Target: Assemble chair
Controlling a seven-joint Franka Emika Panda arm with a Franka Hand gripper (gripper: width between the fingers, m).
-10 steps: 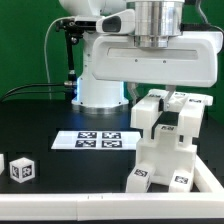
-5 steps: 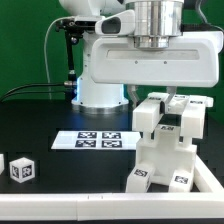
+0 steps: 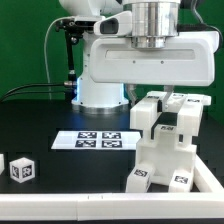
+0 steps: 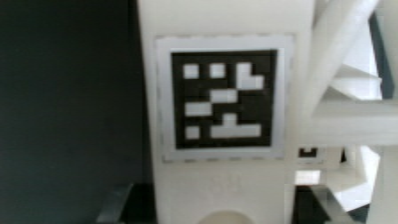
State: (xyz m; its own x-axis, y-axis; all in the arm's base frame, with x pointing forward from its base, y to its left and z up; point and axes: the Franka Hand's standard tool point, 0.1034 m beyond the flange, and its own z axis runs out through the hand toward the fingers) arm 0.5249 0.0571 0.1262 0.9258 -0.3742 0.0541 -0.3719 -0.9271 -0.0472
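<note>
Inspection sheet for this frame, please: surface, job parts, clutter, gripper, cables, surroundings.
Surface: black matte table; flat white marker board lying on it.
Job's things: stepped white plastic chair assembly with square tags at the exterior view's right; loose white tagged cube at its left.
Clutter: nothing seen.
Grippers: gripper down at the assembly's top; fingers closed on its top piece, gripping it.
Cables: black cable trailing behind the table.
Surroundings: white robot base; green backdrop.

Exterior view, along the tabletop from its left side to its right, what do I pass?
Loose tagged white block → marker board → partly assembled chair, under the robot's wrist at the exterior view's right.
</note>
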